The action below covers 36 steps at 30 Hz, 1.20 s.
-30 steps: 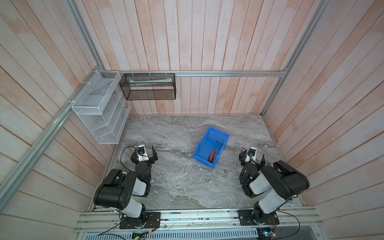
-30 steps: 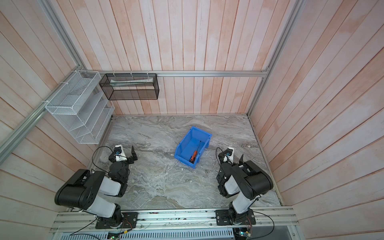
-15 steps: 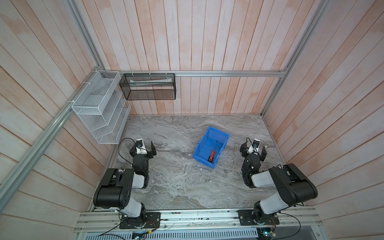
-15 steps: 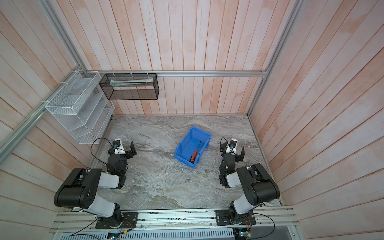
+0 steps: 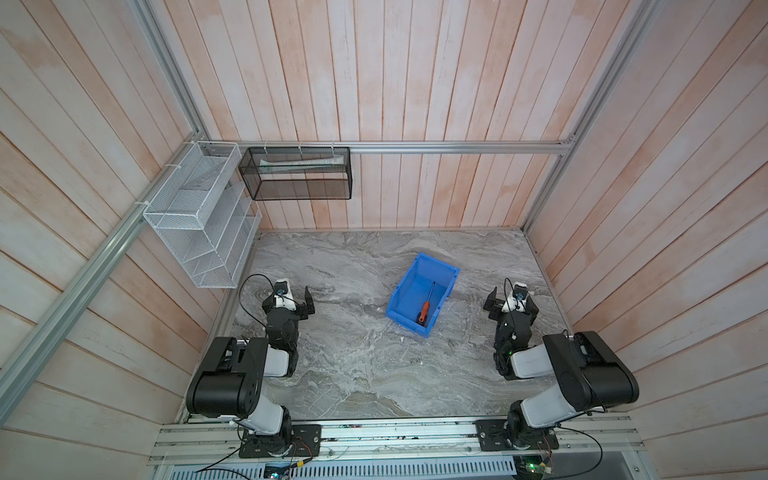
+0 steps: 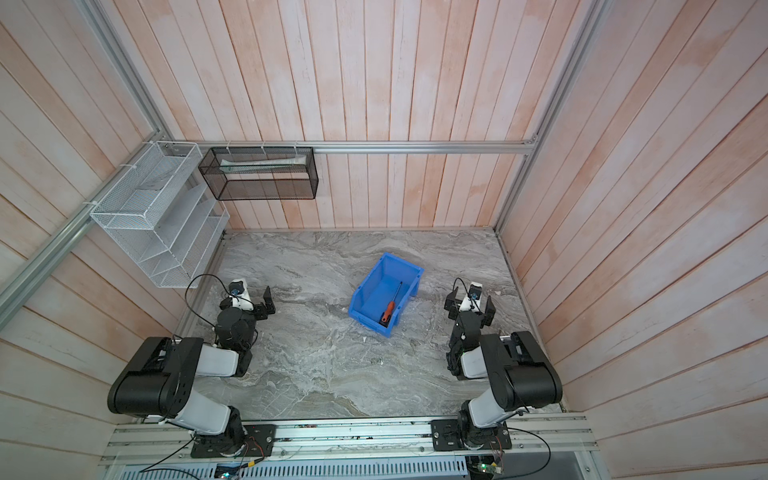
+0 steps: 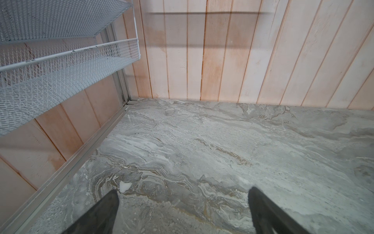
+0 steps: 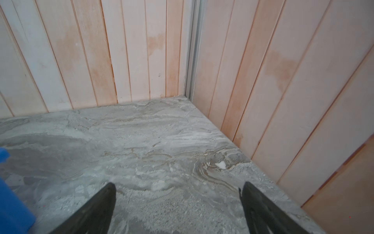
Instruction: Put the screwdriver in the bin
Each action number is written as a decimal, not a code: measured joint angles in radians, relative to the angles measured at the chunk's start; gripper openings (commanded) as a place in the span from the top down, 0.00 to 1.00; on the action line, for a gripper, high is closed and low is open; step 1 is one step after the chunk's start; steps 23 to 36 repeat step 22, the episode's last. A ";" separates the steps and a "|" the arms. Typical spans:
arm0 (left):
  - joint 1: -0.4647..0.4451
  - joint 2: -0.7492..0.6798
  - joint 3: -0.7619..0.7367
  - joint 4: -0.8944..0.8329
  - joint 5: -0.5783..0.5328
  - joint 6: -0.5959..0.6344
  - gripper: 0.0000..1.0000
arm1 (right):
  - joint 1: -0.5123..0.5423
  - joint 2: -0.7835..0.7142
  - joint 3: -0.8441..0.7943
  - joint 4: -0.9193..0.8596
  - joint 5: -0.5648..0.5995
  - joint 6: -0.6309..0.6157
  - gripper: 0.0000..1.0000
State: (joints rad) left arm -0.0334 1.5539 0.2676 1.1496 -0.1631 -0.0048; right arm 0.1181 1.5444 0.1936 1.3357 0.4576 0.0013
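Screwdriver is lying inside the blue bin, and both grippers are hovering away from it, empty.

In both top views the orange-handled screwdriver is resting diagonally on the bin's floor, with its handle toward the robot's end and its thin shaft pointing at the back wall. The bin is standing on the marble table, slightly right of the middle. The left gripper and right gripper are hanging near the table's 2 sides, well apart from the bin. Each one's jaws are spread wide, released, and grasping nothing.
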 measured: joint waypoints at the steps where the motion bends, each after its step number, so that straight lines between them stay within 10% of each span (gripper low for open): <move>1: 0.000 0.000 0.000 -0.001 0.000 0.000 0.00 | -0.005 0.004 -0.002 0.011 -0.016 0.003 0.02; 36: 0.000 0.000 0.000 -0.002 0.002 0.000 0.00 | -0.017 0.005 -0.002 0.002 -0.105 0.026 0.02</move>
